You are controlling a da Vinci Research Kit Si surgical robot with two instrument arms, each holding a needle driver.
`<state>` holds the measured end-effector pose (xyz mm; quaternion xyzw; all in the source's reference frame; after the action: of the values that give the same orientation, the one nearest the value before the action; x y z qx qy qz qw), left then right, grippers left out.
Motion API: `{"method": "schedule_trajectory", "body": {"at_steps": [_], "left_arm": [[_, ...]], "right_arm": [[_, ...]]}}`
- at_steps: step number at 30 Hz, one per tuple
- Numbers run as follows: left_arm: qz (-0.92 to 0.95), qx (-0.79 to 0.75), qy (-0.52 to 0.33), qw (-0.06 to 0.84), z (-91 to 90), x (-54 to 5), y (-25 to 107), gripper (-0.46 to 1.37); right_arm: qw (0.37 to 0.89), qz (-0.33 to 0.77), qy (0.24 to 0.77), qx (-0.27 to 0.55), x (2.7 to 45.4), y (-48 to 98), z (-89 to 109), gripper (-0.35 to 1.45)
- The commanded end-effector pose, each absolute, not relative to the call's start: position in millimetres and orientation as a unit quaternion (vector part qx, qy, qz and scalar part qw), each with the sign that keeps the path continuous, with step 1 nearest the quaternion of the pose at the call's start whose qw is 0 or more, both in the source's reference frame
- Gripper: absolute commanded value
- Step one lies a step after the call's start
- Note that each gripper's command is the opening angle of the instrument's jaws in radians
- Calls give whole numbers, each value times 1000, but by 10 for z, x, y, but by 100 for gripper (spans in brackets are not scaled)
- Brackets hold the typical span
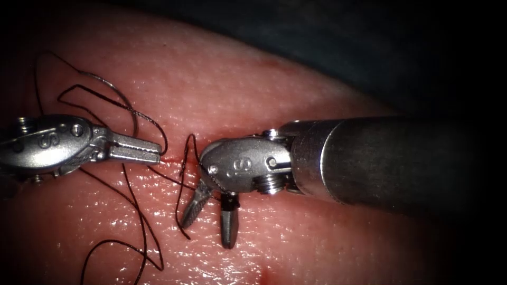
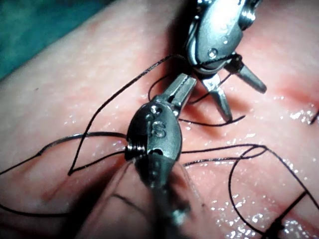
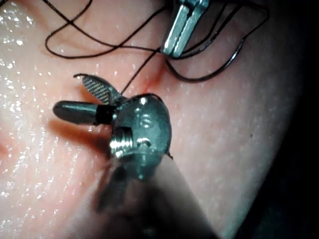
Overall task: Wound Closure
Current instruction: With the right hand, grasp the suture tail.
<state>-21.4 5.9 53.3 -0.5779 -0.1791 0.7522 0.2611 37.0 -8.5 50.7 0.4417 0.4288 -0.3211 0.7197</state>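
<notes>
The left tool (image 1: pixel 157 151) lies left of the cut (image 1: pixel 170 158), a short red slit in the tissue (image 1: pixel 296 95). Its jaws are shut, and dark thread (image 1: pixel 138 211) meets their tip; they seem to pinch it. The right tool (image 1: pixel 207 235) comes in from the right with its jaws pointing down, open and holding nothing; a thread strand runs beside its left jaw. A thin grey curve, apparently the needle (image 1: pixel 119 95), lies free on the tissue above the left tool, held by neither tool. The right wrist view shows the right tool (image 3: pixel 67 93) open, the left tool (image 3: pixel 169 50) and the needle (image 3: pixel 227 67).
Loose thread loops over the tissue on the left side and below the left tool (image 2: pixel 184 87). In the left wrist view the right tool (image 2: pixel 244 104) stands just beyond the left tool. A small red spot (image 1: pixel 265 275) marks the tissue at the near edge.
</notes>
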Motion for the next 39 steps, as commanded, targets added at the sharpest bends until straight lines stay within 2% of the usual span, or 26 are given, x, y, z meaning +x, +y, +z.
{"method": "schedule_trajectory", "body": {"at_steps": [1,14,30,39], "left_arm": [[752,-578,-180,261,534,-214,60,-35],[751,-579,-179,263,535,-216,68,-35],[749,-583,-180,260,534,-210,70,-35],[750,-581,-178,262,536,-206,72,-35]], "right_arm": [[720,-321,433,436,370,-84,507,77],[724,-332,470,381,382,-71,505,77],[735,-340,464,359,393,-78,514,77],[729,-364,478,329,396,-84,518,80]]}}
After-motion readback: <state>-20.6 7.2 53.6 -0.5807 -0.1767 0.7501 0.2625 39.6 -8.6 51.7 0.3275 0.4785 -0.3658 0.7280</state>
